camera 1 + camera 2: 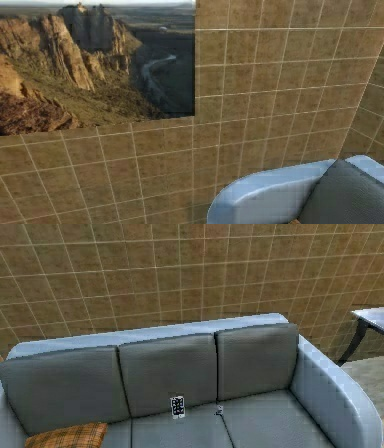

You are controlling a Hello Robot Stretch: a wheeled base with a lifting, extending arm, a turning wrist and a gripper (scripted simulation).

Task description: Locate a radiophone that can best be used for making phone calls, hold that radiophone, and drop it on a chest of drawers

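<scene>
What looks like the radiophone (pixel 178 406) leans against the back of the sofa (pixel 258 354); a misjudged reach could topple it. The claw's state and offset cannot be told.

A grey sofa (pixel 260 354) with three back cushions stands against a brown tiled wall (pixel 150 274). An orange checked cushion (pixel 66 436) lies on its seat at the arm side view's lower left. A small dark thing (pixel 218 410), too small to name, lies mid-seat at the foot of the back cushions. A grey table (pixel 372 317) with a dark leg stands beyond the sofa's far end. In the forward view a rocky canyon landscape (pixel 90 60), window or picture I cannot tell, sits in like tiling, and a rounded grey arm (pixel 265 195) of a sofa shows at the bottom right.
</scene>
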